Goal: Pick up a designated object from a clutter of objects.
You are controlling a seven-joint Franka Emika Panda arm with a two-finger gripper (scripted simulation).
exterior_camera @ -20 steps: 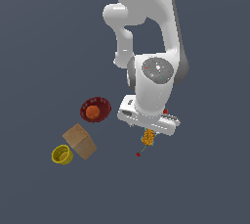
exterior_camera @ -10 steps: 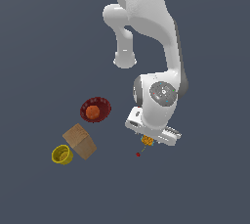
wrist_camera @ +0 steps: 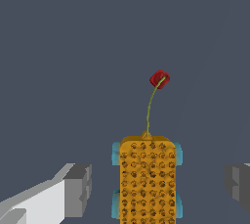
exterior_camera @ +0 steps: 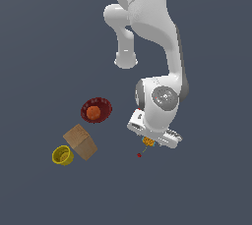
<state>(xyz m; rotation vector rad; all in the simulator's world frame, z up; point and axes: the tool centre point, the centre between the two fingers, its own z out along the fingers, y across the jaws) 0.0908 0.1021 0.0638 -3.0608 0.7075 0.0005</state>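
Orange-yellow and speckled, the block (wrist_camera: 147,179) is lying on the grey bench (exterior_camera: 206,184) between the two fingers (wrist_camera: 78,189) of the claw (wrist_camera: 158,186), which is standing spread wide and touching nothing. A thin stem is leading from the block to a small red bead (wrist_camera: 159,78). In the exterior view the claw (exterior_camera: 152,139) is hanging low over the block (exterior_camera: 148,142). Well apart on that view's left are sitting a dark red bowl (exterior_camera: 96,110) holding an orange ball (exterior_camera: 93,114), a tan box (exterior_camera: 79,141) and a yellow cup (exterior_camera: 62,154).
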